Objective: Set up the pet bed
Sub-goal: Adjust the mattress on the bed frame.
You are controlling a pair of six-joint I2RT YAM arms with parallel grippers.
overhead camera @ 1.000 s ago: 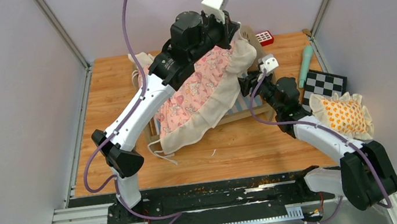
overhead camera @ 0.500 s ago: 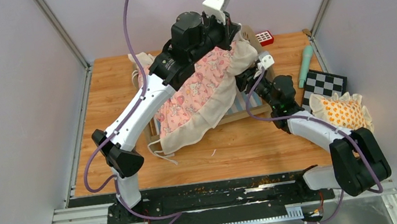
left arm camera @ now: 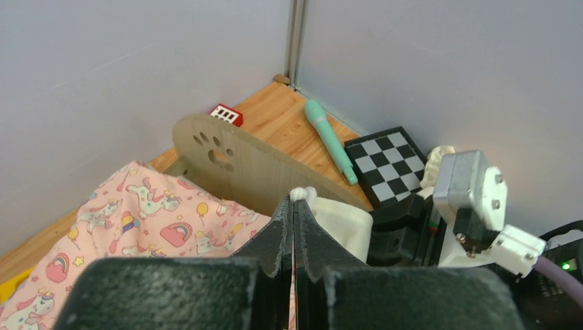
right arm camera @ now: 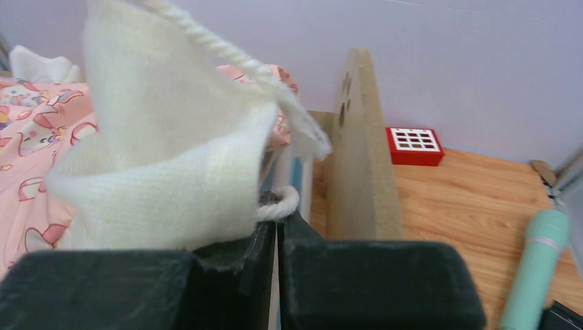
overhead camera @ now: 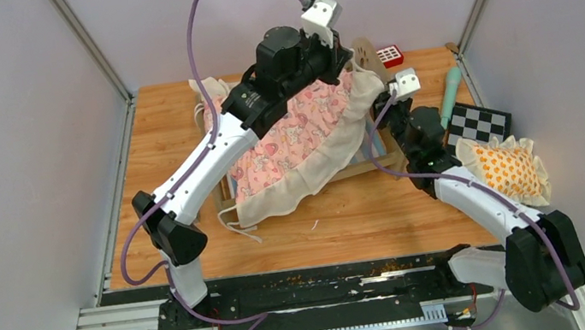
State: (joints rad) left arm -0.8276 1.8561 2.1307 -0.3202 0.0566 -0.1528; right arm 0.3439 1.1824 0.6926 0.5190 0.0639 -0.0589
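The pet bed's light-wood frame (overhead camera: 356, 170) stands mid-table, its paw-print headboard (overhead camera: 363, 51) at the far right end. The pink unicorn quilt (overhead camera: 293, 130) with its cream ruffle drapes over the striped mattress (overhead camera: 354, 154). My left gripper (overhead camera: 344, 61) is shut on the quilt's top edge just in front of the headboard (left arm camera: 227, 161); the left wrist view shows the quilt (left arm camera: 151, 220) pinched at the gripper (left arm camera: 294, 199). My right gripper (overhead camera: 387, 107) is shut on the ruffle corner and its cord (right arm camera: 172, 165), beside the headboard (right arm camera: 361, 144); the right wrist view shows this gripper (right arm camera: 276, 216) closed.
An orange-patterned frilled pillow (overhead camera: 510, 169) lies at the right edge on a checkered board (overhead camera: 478, 123). A teal handle (overhead camera: 449, 95) and a red block (overhead camera: 389, 55) lie at the back right. Grey walls close in the table.
My right gripper has moved back and right toward the headboard and has just shut on the ruffle corner. The left gripper has moved slightly down. The quilt lies more stretched toward the headboard.
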